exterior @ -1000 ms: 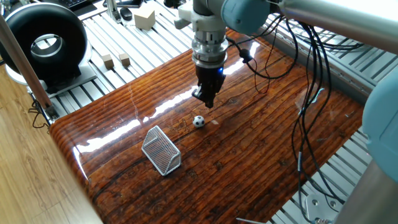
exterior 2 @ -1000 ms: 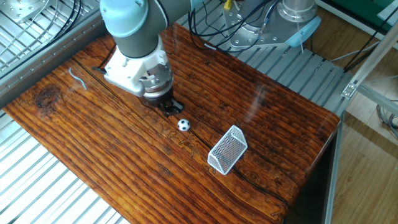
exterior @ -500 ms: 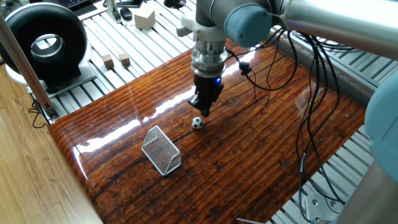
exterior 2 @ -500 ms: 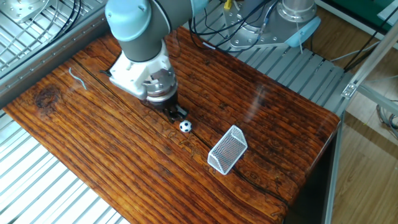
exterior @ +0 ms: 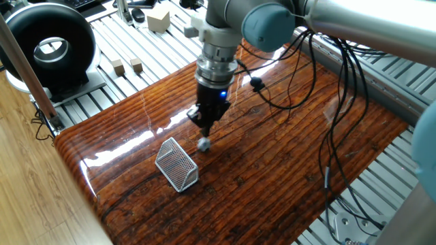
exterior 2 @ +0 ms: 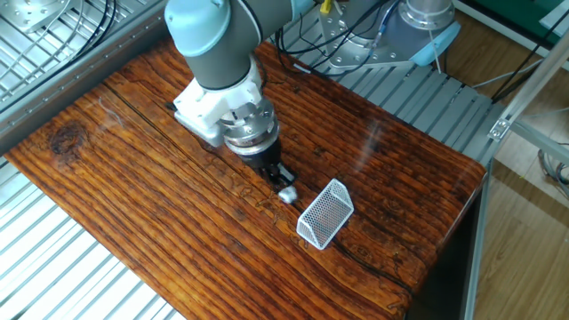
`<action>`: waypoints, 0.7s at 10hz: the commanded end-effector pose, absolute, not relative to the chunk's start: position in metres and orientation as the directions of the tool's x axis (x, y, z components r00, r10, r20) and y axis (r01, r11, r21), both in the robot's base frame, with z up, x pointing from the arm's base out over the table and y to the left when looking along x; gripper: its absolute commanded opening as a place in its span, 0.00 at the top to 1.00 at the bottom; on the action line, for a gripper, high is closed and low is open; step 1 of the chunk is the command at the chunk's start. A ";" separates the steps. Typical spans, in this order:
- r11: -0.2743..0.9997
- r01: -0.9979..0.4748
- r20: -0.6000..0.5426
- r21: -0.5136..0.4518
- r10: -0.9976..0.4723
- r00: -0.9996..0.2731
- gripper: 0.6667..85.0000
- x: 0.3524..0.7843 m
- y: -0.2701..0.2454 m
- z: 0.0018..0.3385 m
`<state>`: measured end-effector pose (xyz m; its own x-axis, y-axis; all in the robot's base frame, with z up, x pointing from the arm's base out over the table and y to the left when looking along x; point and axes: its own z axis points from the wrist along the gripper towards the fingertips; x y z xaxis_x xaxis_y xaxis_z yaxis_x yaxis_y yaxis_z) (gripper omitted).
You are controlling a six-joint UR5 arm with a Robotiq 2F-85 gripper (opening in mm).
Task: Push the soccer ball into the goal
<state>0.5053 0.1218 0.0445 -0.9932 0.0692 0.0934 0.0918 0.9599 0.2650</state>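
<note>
Pressing low over the wooden table (exterior: pixel 286 170), the gripper (exterior: pixel 206 127) (exterior 2: pixel 277 174) points down at a slight tilt, its fingertips at the soccer ball (exterior: pixel 204 143) (exterior 2: pixel 288 193). Ball appears blurred in both views; it sits right at the fingertips, touching or nearly so. Fingers look drawn close together with nothing between them, though the dark tips make the gap hard to read. Goal (exterior: pixel 176 164) (exterior 2: pixel 324 212) stands on the table just beside the ball, a narrow strip of bare wood between them. Ball lies between gripper and goal. Off the table on the slatted metal surface: a big black ring-shaped device (exterior: pixel 48 44), two small wooden cubes (exterior: pixel 127 66), a larger pale block (exterior: pixel 158 18).
</note>
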 end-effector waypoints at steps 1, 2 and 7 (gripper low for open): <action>0.944 0.123 0.112 0.307 0.093 -0.989 1.00 0.504 0.137 0.061; 0.943 0.119 0.111 0.311 0.088 -0.990 1.00 0.504 0.138 0.062; 0.971 0.052 0.087 0.235 0.032 -0.996 1.00 0.508 0.100 0.057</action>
